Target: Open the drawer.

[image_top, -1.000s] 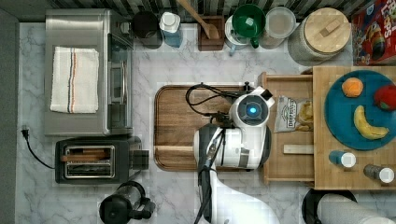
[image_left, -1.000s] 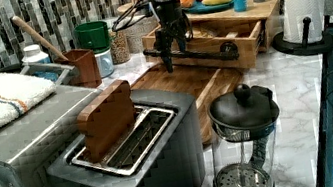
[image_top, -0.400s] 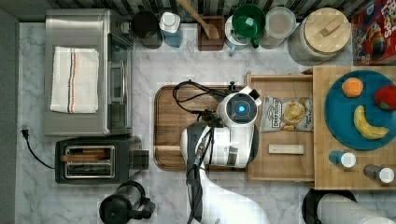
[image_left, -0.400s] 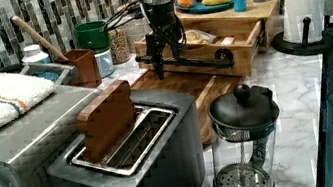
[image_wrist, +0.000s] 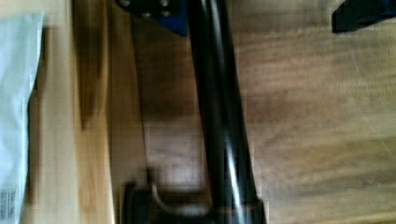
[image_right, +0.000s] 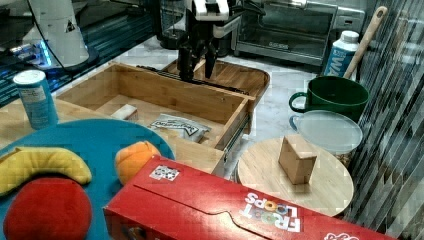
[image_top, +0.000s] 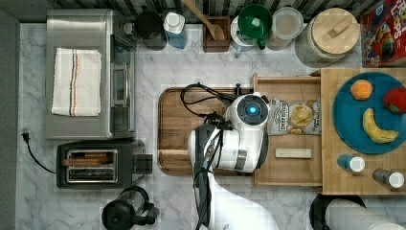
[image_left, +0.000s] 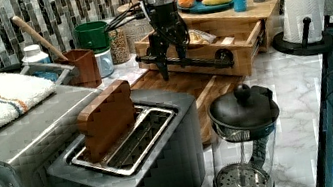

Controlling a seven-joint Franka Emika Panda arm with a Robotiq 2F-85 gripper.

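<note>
Drawer pulled out over the brown tray, gripper at its handle.

The drawer (image_top: 287, 165) stands extended at 3 o'clock of the tray (image_top: 174, 129) in the top view, holding a snack bag (image_top: 294, 116). The gripper (image_left: 171, 54) straddles the black bar handle (image_left: 184, 61), fingers (image_right: 184, 64) spread either side of it, not visibly pinching.

The wide light-wood drawer (image_right: 150, 95) looked matt and smooth; its long black metal bar handle (image_wrist: 219, 116) beneath the end effector (image_right: 197, 62) shone glossy.
</note>
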